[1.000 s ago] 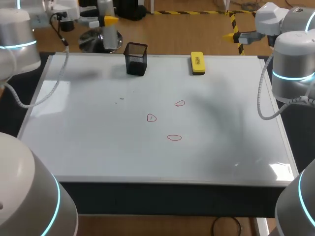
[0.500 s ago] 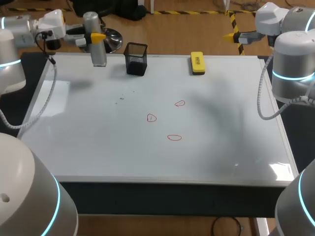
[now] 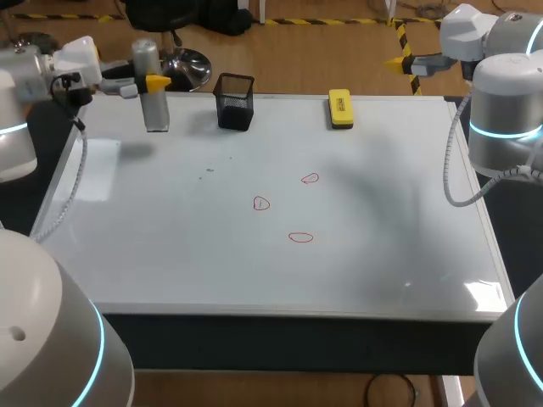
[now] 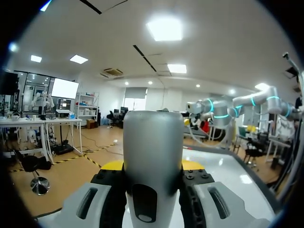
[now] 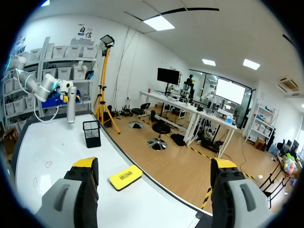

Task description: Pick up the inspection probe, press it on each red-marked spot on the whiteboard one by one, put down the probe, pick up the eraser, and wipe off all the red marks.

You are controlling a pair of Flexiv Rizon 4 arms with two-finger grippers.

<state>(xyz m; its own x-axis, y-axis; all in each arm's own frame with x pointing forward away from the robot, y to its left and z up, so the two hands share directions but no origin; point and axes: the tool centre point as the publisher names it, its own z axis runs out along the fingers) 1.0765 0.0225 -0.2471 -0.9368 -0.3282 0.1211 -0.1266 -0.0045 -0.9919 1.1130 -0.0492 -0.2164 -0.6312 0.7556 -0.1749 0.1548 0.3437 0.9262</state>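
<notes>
The inspection probe [image 3: 153, 102], a grey cylinder, stands upright over the far left corner of the whiteboard [image 3: 170, 246]. My left gripper [image 3: 149, 83] is shut on it from both sides; in the left wrist view the probe [image 4: 153, 152] fills the gap between the fingers of that gripper [image 4: 153, 172]. Three red marks [image 3: 310, 178] [image 3: 260, 203] [image 3: 300, 237] sit near the board's middle. The yellow eraser [image 3: 340, 108] lies at the far edge. My right gripper [image 3: 402, 61] hangs open and empty beyond the far right corner [image 5: 154, 172].
A black mesh cup [image 3: 234, 101] stands at the board's far edge, between the probe and the eraser. In the right wrist view the eraser [image 5: 125, 176] and the cup [image 5: 91, 134] lie ahead of the open fingers.
My left arm has carried the probe from beyond the far edge leftward and nearer, over the board's far left corner. The right arm has not moved.
</notes>
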